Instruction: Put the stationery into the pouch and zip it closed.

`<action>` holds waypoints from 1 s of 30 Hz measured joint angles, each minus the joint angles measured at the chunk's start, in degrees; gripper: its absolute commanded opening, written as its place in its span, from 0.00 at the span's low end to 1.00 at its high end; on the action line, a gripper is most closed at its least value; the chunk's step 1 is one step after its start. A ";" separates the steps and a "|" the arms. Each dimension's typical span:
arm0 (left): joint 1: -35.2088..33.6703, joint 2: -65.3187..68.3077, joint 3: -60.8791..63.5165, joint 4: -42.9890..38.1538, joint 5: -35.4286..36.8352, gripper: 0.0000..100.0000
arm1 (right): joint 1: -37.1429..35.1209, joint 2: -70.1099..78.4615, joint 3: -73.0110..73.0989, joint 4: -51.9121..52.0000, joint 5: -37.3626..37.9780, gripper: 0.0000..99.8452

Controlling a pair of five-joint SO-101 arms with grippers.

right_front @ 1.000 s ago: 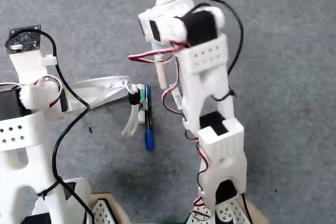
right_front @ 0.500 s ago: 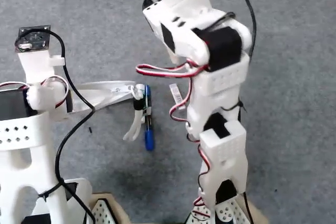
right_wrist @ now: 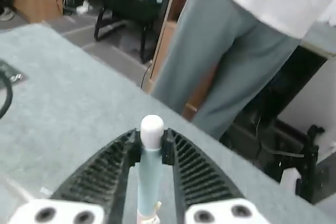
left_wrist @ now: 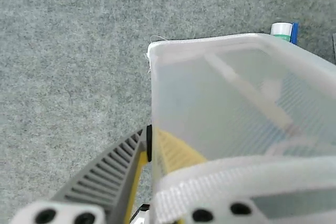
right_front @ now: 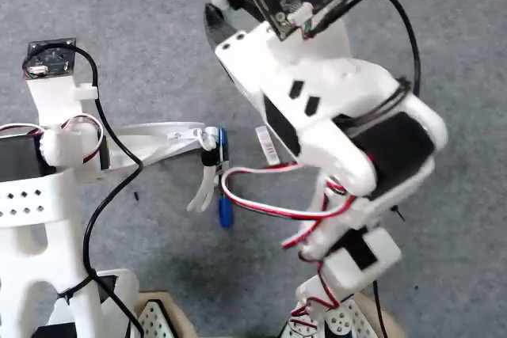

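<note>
My right jaws grip a pale blue pen (right_wrist: 150, 156) high above the table (right_front: 444, 53). My left jaws pinch the clear pouch (left_wrist: 231, 114), and a dark blue pen (right_front: 225, 210) lies just beside its far end.

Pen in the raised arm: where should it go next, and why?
Probably lower it toward the clear pouch: the right tool grips the pale blue pen raised off the table, and the pouch lies on the table in the left tool.
</note>
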 measured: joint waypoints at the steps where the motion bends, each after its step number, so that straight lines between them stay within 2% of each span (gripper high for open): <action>1: 0.00 0.00 0.00 0.00 0.00 0.03 | -0.18 -1.93 2.99 0.00 0.00 0.01; 10: 0.00 -2.81 1.85 -0.26 -0.09 0.03 | -0.26 -20.31 35.16 -0.09 -0.53 0.01; 13: 0.00 -2.81 1.85 -0.26 -0.09 0.03 | -2.90 -24.09 43.69 -2.20 -0.53 0.01; 21: 0.00 -2.81 2.20 -0.35 -0.09 0.03 | -12.75 -26.64 51.25 -14.68 -5.19 0.01; 30: 0.00 -2.81 2.20 -0.35 -0.09 0.03 | -14.51 -26.64 56.62 -31.56 -16.44 0.01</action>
